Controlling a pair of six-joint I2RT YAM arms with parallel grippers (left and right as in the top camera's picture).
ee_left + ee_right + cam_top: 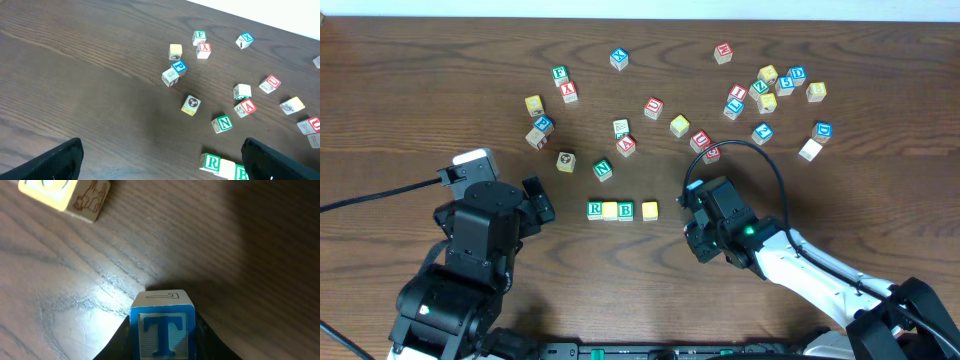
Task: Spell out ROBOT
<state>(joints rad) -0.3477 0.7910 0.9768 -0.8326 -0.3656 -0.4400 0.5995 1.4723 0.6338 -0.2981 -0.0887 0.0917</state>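
Note:
A row of blocks lies at the table's middle: green R (595, 209), a pale yellow block (610, 210), green B (626, 210), and a yellow block (649, 210) a small gap to the right. The R (212, 161) and B (241, 173) also show in the left wrist view. My right gripper (693, 224) is just right of the row. It is shut on a blue T block (162, 330), held close above the wood. The yellow block (65, 195) lies ahead of it. My left gripper (165, 165) is open and empty, left of the row.
Many loose letter blocks are scattered across the back, among them a green N (603, 169), a red A (626, 146), a red U (653, 107) and a cluster at the back right (767, 90). A black cable (760, 160) loops over the right arm.

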